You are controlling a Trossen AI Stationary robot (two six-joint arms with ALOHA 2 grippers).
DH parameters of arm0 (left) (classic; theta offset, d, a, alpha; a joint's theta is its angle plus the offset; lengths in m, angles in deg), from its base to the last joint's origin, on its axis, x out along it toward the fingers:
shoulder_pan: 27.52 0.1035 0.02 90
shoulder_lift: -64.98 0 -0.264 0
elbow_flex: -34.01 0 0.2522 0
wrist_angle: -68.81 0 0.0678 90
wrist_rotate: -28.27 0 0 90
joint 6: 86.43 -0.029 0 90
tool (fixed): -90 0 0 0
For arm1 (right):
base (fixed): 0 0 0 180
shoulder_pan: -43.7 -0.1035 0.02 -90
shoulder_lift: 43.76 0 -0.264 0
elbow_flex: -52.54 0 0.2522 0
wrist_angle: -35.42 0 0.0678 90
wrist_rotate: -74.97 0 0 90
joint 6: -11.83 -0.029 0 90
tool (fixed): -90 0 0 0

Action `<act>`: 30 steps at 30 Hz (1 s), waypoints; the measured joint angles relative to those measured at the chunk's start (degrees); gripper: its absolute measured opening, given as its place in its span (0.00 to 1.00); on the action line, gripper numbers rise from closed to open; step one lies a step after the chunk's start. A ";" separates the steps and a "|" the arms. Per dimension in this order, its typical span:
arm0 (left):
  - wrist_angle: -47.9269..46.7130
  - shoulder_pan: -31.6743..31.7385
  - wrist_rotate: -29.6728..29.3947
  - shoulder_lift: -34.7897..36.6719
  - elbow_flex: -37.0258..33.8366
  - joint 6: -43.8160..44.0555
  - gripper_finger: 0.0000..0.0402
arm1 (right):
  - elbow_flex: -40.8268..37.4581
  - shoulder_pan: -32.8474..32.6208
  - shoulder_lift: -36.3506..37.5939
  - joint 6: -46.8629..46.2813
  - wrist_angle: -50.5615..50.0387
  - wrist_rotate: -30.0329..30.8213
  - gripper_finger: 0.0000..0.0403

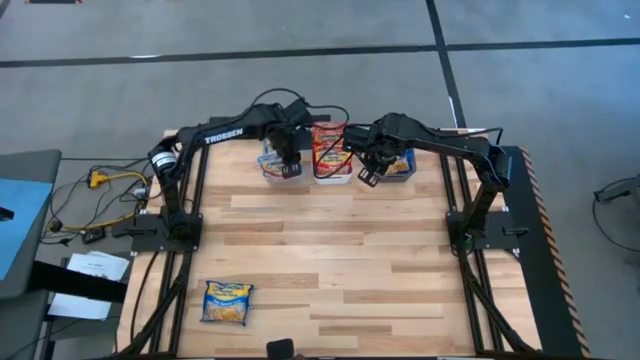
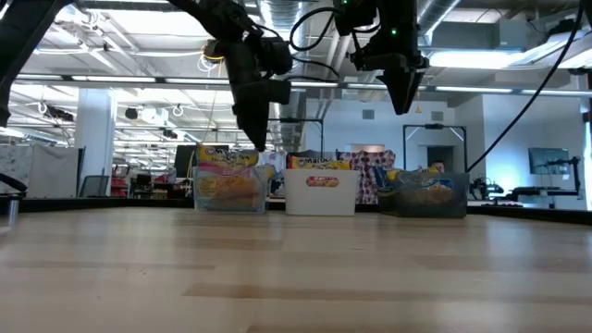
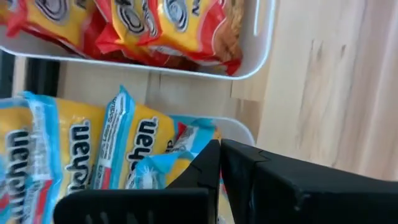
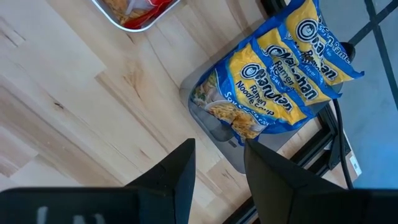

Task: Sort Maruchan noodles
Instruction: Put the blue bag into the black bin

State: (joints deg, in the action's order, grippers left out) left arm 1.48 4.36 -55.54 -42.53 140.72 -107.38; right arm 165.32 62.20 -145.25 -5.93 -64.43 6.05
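Note:
Three bins stand in a row at the table's far edge, each holding Maruchan noodles packets. The clear left bin (image 1: 270,165) holds light-blue-edged packets (image 3: 74,162). The white middle bin (image 1: 331,176) has red ones (image 3: 143,31), and the grey right bin (image 4: 211,121) has dark-blue ones (image 4: 286,74). One more blue-and-yellow packet (image 1: 227,302) lies flat on the table near the front left. My left gripper (image 3: 221,158) is shut on a light-blue-edged packet, hanging above the clear bin (image 2: 229,190). My right gripper (image 4: 219,165) is open and empty, raised over the table between the white and grey bins.
Bare wooden tabletop (image 1: 340,250) stretches from the bins to the near edge. Cables and a yellow plug (image 1: 100,180) lie off the table's left side. The room beyond the far edge shows in the low view.

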 joint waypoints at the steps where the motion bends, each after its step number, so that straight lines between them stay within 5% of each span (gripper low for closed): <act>1: -0.37 -0.05 -0.38 0.49 0.50 0.00 0.00 | 0.00 0.00 0.00 0.00 -0.02 -0.02 0.40; 19: -18.57 -1.81 -0.49 23.65 5.48 13.46 0.00 | 0.00 -0.92 0.00 1.65 -0.24 -11.80 0.40; 30: -36.30 -4.78 3.44 27.09 5.39 19.99 0.05 | 0.00 -4.72 0.00 1.77 -0.12 -12.28 0.40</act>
State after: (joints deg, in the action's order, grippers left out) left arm -34.82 -0.42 -52.10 -15.44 146.11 -87.39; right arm 165.32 57.48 -145.25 -4.16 -64.55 -6.24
